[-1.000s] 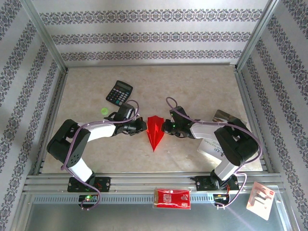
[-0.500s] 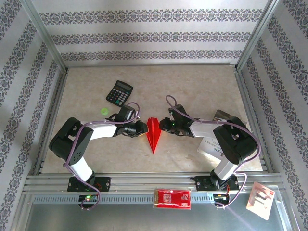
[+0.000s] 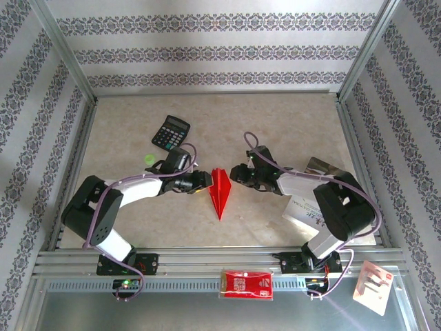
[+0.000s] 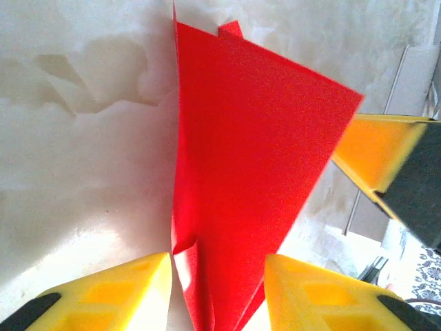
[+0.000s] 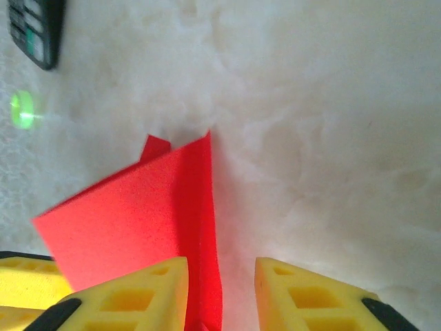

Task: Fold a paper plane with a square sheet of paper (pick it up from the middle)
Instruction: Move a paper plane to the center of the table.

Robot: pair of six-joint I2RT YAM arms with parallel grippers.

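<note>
Walls papered in pale stripes with dark ornamental bands point(image 3: 220, 52) close the room on three sides of the top view. Inside them lies a beige, marbled table point(image 3: 275, 124), matt with soft cloudy patches. A ribbed metal rail point(image 3: 172, 265) runs along the bottom of the frame where my bases are bolted.

At the right edge of the table a white printed booklet point(image 3: 303, 207) lies partly under my right arm. A red-and-white packet point(image 3: 246, 283) sits on the rail at bottom centre. A black calculator point(image 3: 171, 132) lies upper left of centre, tilted.

The paper plane point(image 3: 220, 189) is at the centre of the frame, between my two grippers. It is a slim bright red dart with its sharp tip pointing to the bottom of the frame, the wide end at the top and a ridge down its length. In the left wrist view it shows one smooth red face, with a small corner peeking past its top edge.

My left gripper point(image 3: 204, 181) has its yellow fingers spread, the paper standing loose between them. My right gripper point(image 3: 234, 172) is likewise spread, the paper's edge in the gap beside one finger.

A small green dot point(image 3: 149, 159) glows below the calculator.
</note>
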